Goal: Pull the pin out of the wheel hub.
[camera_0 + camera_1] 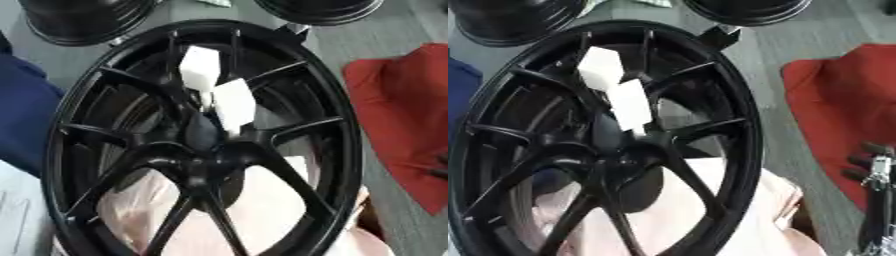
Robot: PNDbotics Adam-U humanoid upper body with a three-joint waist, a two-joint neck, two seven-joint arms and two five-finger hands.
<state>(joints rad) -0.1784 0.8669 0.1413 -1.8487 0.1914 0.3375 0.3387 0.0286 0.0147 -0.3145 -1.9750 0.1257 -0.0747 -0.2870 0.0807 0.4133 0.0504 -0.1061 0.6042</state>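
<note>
Right hand point(874, 172) shows in the right eye view, and just its fingertips in the left, at the lower right edge: dark fingers over the red cloth point(407, 115), with a silver joint below them. Whether those fingers are curled or straight I cannot tell. It is well apart from the wheel hub point(203, 150) and touches nothing of it.

No pin can be made out. The hub sits at the middle of a black spoked wheel point(346, 125) that fills most of each view and stands tilted. Two white blocks point(219, 85) lie against the spokes just above the hub. A pale pink cloth point(737, 210) shows through the lower spokes. Blue fabric point(22, 115) lies at the left, and two more black rims point(79, 20) sit at the far edge on the grey surface.
</note>
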